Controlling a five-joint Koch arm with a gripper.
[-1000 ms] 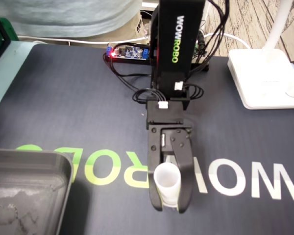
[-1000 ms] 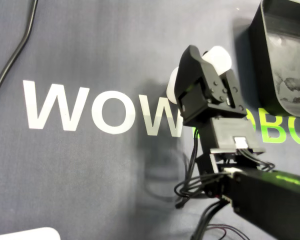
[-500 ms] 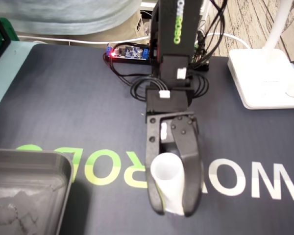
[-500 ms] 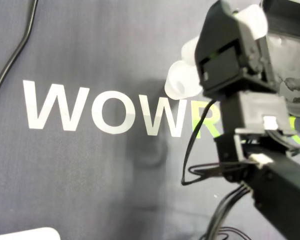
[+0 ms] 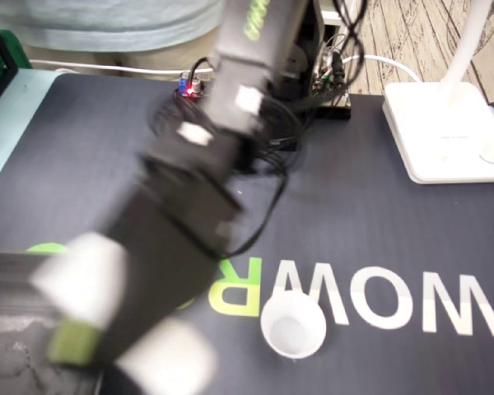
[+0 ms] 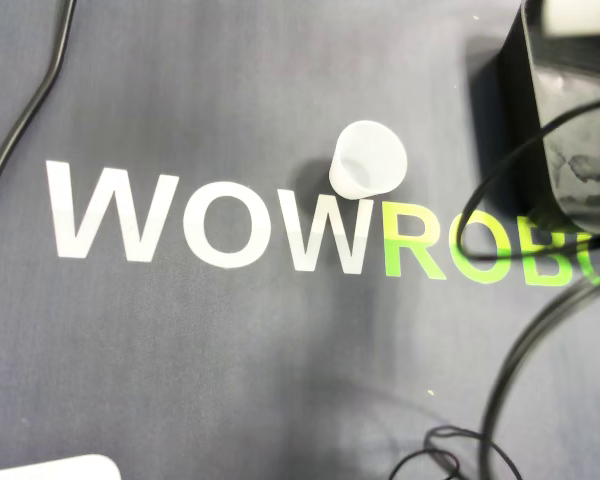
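The end effector [image 5: 119, 325] is smeared by motion above the tray [image 5: 8, 262], so spread or pinching cannot be told. A smooth, tapered white cup [image 5: 292, 327] is seen upright on the matte desk mat [image 5: 379, 206], near the tray. Any release should be made low, squarely over the tray.

A dark grey mat [image 5: 412, 214] with white and green lettering covers most of the tabletop [image 5: 12, 107], whose pale blue-green surface shows at 10 o'clock in the fixed view. At 2 o'clock a white lamp base [image 5: 445, 132] sits at the mat's edge. Weathered wooden floor planks [image 5: 416, 33] show at 1 o'clock. In the overhead view a black cable [image 6: 25, 120] crosses the mat at 10 o'clock. The light is even, with soft shadows.
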